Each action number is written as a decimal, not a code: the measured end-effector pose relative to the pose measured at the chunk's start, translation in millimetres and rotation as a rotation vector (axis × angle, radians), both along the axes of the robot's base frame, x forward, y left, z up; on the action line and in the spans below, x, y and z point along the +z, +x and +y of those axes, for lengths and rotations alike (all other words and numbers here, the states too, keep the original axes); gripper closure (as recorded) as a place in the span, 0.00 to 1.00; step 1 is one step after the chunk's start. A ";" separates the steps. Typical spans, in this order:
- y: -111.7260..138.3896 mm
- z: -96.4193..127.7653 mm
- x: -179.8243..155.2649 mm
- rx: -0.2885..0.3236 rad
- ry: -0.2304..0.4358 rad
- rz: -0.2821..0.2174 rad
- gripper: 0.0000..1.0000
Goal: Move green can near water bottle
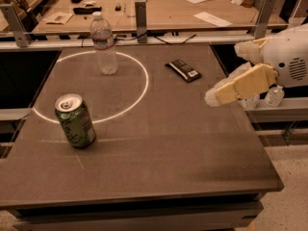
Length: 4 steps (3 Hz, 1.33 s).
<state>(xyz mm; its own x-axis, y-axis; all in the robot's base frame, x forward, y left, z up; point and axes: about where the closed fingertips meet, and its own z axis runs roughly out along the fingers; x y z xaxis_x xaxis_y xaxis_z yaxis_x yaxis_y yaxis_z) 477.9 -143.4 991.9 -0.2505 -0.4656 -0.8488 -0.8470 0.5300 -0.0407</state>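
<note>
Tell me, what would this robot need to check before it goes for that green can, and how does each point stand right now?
1. Green can upright at the front left of the table: ok.
2. Water bottle standing at the back left, apart from the can: ok.
3. Gripper at the can: not ok; it hangs above the table's right side, far from the can.
4. Way from gripper to can: ok; the dark packet lies farther back, off that line.
5. Room beside the bottle to set the can down: ok; bare table shows around it.
</note>
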 end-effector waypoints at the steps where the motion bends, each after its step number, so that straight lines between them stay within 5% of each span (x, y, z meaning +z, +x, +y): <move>1: -11.7 38.5 1.0 0.109 0.064 -0.018 0.00; 2: -22.0 66.4 -9.3 0.196 0.032 -0.006 0.00; 4: -29.1 69.1 -20.1 0.215 0.071 0.017 0.00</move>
